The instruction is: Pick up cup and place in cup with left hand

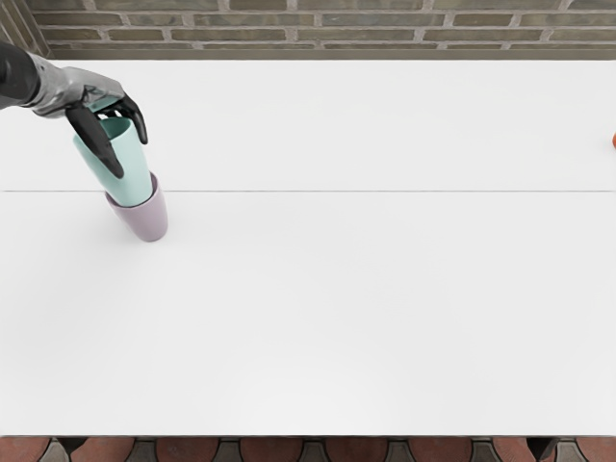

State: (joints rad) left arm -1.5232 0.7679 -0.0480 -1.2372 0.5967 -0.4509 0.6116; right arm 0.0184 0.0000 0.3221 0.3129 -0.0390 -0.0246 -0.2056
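The tall, tapered, smooth pale-teal cup (133, 177) is at the left of the white table (385, 308), its lower end inside the mouth of a second cup. At the far left, the grey-and-black left hand (94, 89) reaches in over its upper end. The fingers are narrowed around the teal cup near the rim, the thumb along the near side and the others bent round the far side. Below and slightly to the right is the tapered, smooth mauve cup (148, 220), which carries no hand contact of its own. Both cups look tilted in this slanted view; whether they truly lean cannot be told.

Much of the teal cup stands above the mauve rim, so the insertion looks underway but its final depth is unclear. A sideways push could tip the unheld mauve cup; opening unevenly could drag the teal one askew or let it jam against the rim.

At the right edge shows a sliver of an orange-red object (614, 141).
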